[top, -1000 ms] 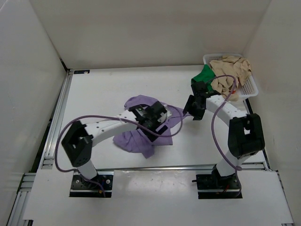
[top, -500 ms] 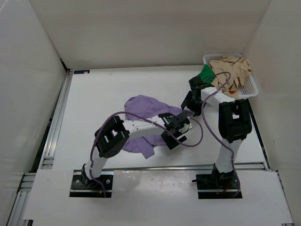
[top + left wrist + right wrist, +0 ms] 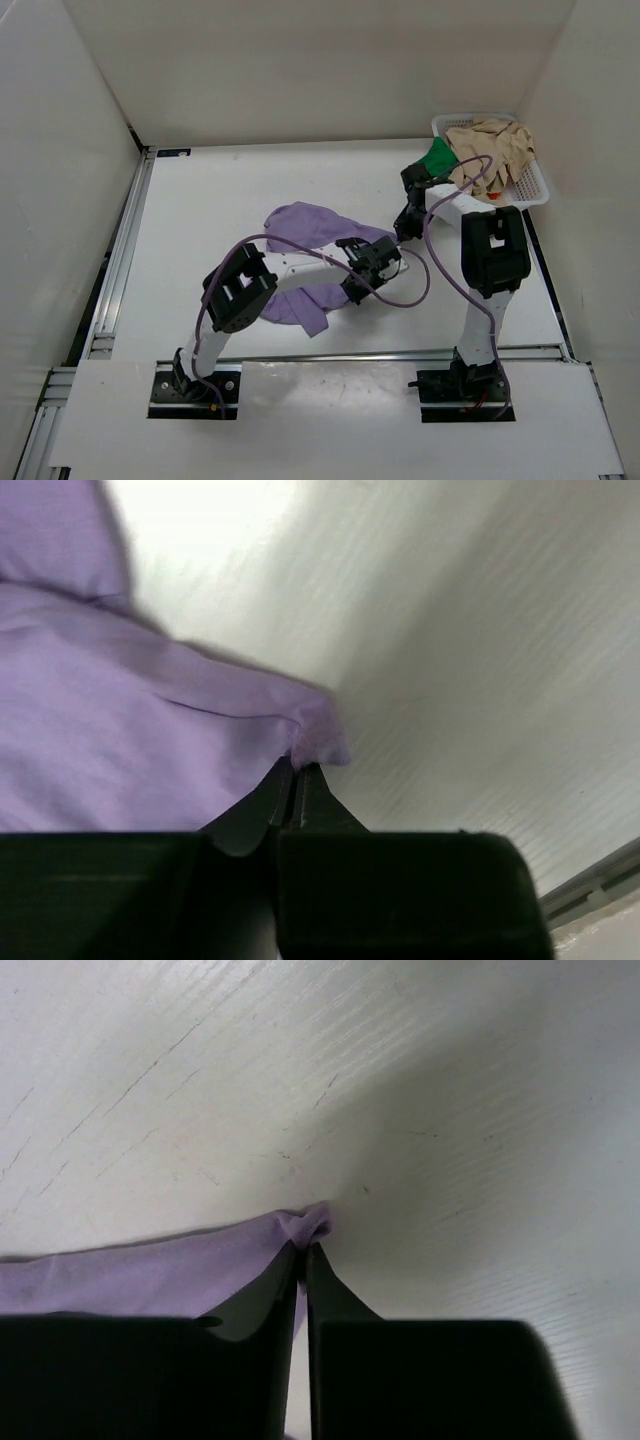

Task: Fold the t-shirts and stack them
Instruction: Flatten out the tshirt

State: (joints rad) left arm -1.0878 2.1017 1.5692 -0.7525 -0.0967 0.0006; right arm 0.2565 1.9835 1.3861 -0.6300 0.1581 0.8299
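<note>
The lavender purple t-shirt (image 3: 305,225) lies crumpled on the white table, mid-scene. My left gripper (image 3: 352,291) is shut on its near right edge; the left wrist view shows purple cloth (image 3: 150,740) bunched at the closed fingertips of the left gripper (image 3: 297,768). My right gripper (image 3: 402,232) is shut on the shirt's far right corner, where a pinch of purple cloth (image 3: 200,1265) meets the tips of the right gripper (image 3: 303,1248). A tan beige t-shirt (image 3: 490,150) and a green t-shirt (image 3: 436,157) sit in the basket.
A white lattice basket (image 3: 530,185) stands at the back right corner of the table. White walls enclose the table on three sides. A metal rail (image 3: 115,270) runs along the left edge.
Both grippers have gone from open to shut on the purple shirt's right edge. The left arm swung right from over the shirt; the right gripper dropped onto the far corner.
</note>
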